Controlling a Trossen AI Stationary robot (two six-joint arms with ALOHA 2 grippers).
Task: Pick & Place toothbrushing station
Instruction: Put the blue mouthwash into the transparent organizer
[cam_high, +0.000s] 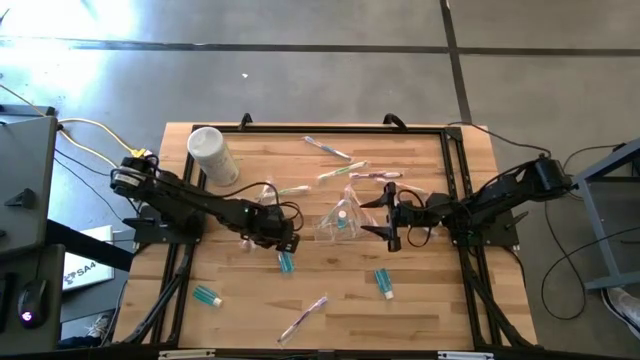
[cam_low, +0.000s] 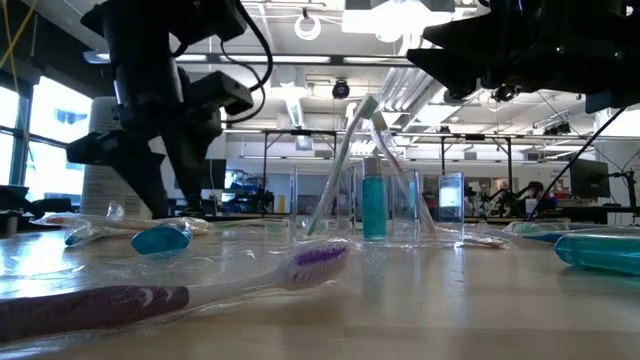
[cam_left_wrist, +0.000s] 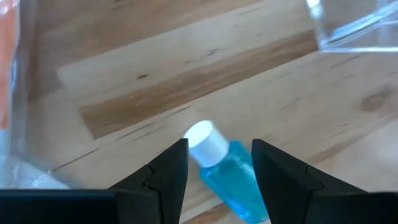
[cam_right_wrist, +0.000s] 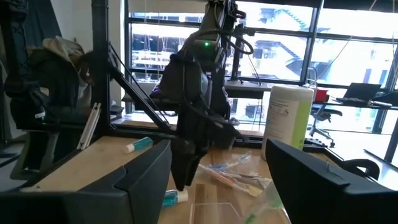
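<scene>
From above, the clear toothbrushing station stands mid-desk, already holding a small blue bottle and a brush. The left pincer hangs just over another blue bottle; the right pincer waits beside the station, empty. At desk level, a purple toothbrush lies in front (unplaced, I judge). The left wrist camera shows that pincer's fingers partly spread, straddling the bottle's white cap, gripping nothing yet: the pick is in hand, and next it should lower and close. The right wrist view shows wide, empty jaws
</scene>
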